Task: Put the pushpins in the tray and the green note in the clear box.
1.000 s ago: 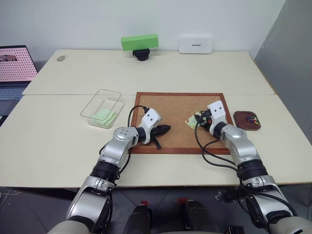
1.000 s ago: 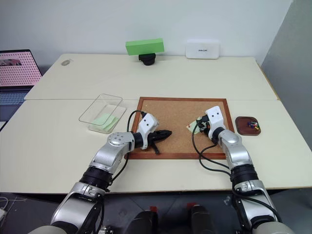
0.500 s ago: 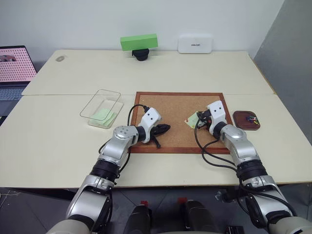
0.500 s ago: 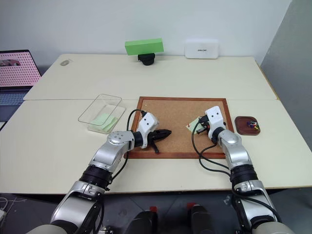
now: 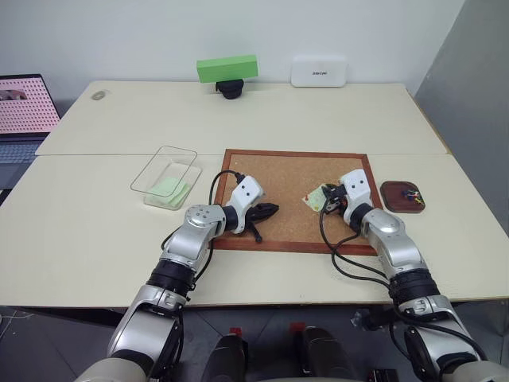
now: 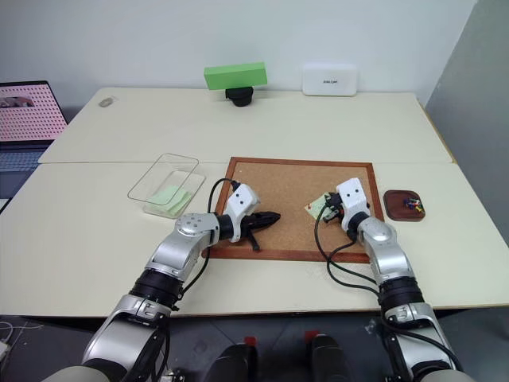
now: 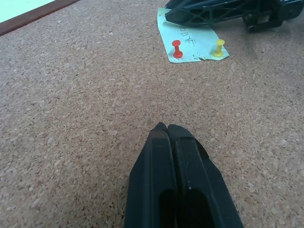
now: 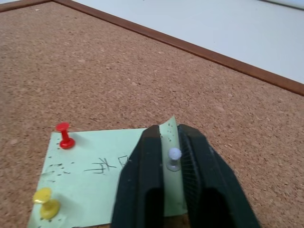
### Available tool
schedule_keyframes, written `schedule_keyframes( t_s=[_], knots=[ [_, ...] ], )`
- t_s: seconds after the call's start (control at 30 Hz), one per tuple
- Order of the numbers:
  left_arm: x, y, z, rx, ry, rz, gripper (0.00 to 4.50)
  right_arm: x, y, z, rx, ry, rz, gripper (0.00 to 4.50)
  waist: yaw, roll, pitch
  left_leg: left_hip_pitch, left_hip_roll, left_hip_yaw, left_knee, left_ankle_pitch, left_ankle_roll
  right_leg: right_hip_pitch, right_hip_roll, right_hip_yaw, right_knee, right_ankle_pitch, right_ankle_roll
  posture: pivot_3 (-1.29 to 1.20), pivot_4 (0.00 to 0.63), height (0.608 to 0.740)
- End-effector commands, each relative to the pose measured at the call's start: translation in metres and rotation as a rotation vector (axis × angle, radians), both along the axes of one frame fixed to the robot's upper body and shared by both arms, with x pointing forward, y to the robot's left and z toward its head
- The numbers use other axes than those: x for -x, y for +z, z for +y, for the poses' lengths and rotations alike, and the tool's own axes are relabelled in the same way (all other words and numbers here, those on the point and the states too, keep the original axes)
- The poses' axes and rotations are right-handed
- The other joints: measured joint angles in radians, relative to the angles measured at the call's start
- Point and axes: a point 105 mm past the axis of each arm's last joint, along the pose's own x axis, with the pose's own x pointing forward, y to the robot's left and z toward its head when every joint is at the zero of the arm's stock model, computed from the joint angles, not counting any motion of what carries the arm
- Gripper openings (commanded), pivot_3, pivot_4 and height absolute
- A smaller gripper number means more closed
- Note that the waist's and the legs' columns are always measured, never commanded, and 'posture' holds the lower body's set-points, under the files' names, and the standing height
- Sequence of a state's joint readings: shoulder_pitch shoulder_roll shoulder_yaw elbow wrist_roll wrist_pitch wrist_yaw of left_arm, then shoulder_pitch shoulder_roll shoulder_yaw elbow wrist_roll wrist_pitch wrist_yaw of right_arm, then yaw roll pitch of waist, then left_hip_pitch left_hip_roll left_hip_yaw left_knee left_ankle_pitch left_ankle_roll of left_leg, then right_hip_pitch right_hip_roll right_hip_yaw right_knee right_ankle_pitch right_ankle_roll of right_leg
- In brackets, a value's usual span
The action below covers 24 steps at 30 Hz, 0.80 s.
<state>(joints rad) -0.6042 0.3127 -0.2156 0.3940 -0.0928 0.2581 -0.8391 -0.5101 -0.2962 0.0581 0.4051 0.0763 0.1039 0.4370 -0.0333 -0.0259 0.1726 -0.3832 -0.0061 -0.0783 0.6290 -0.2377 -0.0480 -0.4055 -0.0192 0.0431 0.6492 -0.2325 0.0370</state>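
Right hand point(image 8: 173, 142) low over the right part of the corkboard point(image 5: 286, 171), its two black fingers point(image 8: 142, 175) set closely either side of a clear-headed pushpin point(image 8: 174, 155) stuck in the green note point(image 8: 102, 178); not yet grasping that pin, as far as the close view shows, with the note's edge curled up between the fingers. Two more pushpins in the same note: a red pushpin point(image 8: 64, 134) at one corner and a yellow pushpin point(image 8: 45, 199) at the next corner. Handwritten marks in the middle of the note. Note lying on the cork toward the board's right side point(image 5: 316, 197).

Left hand point(image 7: 166, 129) clenched, fingers pressed together with nothing between them, hovering over the near-left part of the corkboard and pointing right toward the note.

Tray point(image 5: 391, 199) on the tabletop point(image 5: 95, 239) just right of the corkboard's frame, a few coloured pins point(image 5: 410, 193) inside. Clear box point(image 5: 147, 177) on the tabletop left of the board, pale green slips point(image 5: 169, 188) already in it.

Far edge: a bright green block point(image 5: 228, 68) on a black stand, a white device point(image 5: 319, 71) to its right. Laptop point(image 5: 24, 111) at the far left.
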Motion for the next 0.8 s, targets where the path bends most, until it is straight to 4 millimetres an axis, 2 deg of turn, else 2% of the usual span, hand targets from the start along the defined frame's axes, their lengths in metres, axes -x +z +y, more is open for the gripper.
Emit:
schedule_keyframes(
  t_s=[0.03, 0.27, 0.8],
  knots=[
    [-0.002, -0.005, 0.004, -0.041, 0.017, 0.010, 0.00, 0.001, 0.020, 0.002, -0.010, 0.024, -0.082, 0.97, 0.000, 0.000, 0.000, 0.000, 0.000, 0.000, 0.000, 0.000, 0.000, 0.000, 0.000, 0.000, 0.000, 0.000, 0.000, 0.00, 0.150, 0.740],
    [-0.001, -0.007, 0.003, -0.042, 0.017, 0.012, 0.00, 0.004, 0.034, -0.002, -0.037, 0.061, -0.138, 0.97, 0.000, 0.000, 0.000, 0.000, 0.000, 0.000, 0.000, 0.000, 0.000, 0.000, 0.000, 0.000, 0.000, 0.000, 0.000, 0.00, 0.150, 0.740],
    [0.001, -0.007, 0.002, -0.043, 0.011, 0.014, 0.00, 0.000, 0.007, -0.002, 0.044, 0.066, -0.043, 0.97, 0.000, 0.000, 0.000, 0.000, 0.000, 0.000, 0.000, 0.000, 0.000, 0.000, 0.000, 0.000, 0.000, 0.000, 0.000, 0.00, 0.150, 0.740]
  ],
)
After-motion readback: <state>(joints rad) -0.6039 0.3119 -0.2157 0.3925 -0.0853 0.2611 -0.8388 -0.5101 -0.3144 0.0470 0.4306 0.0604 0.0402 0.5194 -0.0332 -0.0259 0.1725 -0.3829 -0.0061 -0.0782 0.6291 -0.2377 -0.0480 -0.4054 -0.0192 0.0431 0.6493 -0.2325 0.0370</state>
